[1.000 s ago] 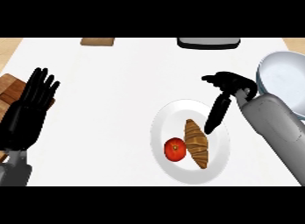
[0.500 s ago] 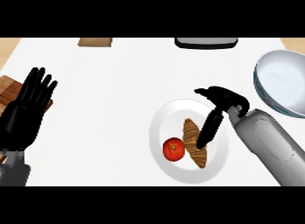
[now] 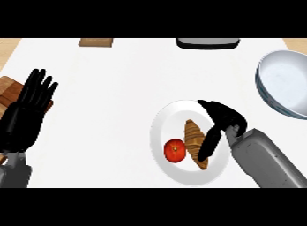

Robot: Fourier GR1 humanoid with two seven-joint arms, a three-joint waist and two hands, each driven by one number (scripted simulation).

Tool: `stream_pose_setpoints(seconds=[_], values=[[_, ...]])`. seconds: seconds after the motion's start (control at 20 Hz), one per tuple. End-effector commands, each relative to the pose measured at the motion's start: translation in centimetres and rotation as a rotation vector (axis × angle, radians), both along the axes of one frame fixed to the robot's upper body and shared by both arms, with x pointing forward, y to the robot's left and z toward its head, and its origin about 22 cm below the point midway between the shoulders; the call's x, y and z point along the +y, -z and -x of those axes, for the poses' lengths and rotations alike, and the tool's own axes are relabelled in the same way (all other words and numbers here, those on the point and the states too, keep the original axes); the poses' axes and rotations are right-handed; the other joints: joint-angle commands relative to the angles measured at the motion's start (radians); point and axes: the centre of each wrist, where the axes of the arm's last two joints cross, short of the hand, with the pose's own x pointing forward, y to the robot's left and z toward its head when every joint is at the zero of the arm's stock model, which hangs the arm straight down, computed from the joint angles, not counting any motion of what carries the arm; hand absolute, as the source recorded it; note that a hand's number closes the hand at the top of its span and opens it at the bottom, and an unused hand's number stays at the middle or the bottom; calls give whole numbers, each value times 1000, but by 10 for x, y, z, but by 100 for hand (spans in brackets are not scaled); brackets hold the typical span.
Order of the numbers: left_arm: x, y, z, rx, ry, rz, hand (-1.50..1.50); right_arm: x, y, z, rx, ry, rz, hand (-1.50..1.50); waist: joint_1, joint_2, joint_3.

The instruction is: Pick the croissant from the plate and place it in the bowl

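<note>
A brown croissant (image 3: 194,139) lies lengthwise on a white plate (image 3: 182,112), with a red tomato (image 3: 175,150) just to its left. My right hand (image 3: 222,120) hangs over the plate's right half. Its thumb points down along the croissant's right side and touches or nearly touches it, the fingers reaching toward the plate's upper rim; nothing is held. The pale blue-white bowl (image 3: 291,84) stands at the right edge, holding nothing. At the left edge my left hand (image 3: 26,115) rests open, fingers up.
A wooden board (image 3: 0,94) lies under and behind the left hand. At the counter's far edge sit a brown block (image 3: 95,42) and a dark tray-like object (image 3: 207,42).
My right hand has moved left and toward me, from beside the bowl to over the plate, its thumb lowering beside the croissant. The left hand stays still.
</note>
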Motion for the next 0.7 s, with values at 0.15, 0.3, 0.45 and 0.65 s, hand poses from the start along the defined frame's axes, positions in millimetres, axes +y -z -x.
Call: stream_pose_setpoints(seconds=[0.15,0.3,0.45,0.65], values=[[-9,-8,10,-9,-1,-7,0,0,18,4,-13,19,48,-150,3,0,0],[17,-3,-2,-5,-2,14,0,19,26,11,22,1,63,-150,2,1,0],[0,4,-11,-2,11,3,0,17,39,1,42,-7,52,-150,1,2,0],[7,-6,19,-3,10,-6,0,10,35,-2,73,8,71,-150,6,0,0]])
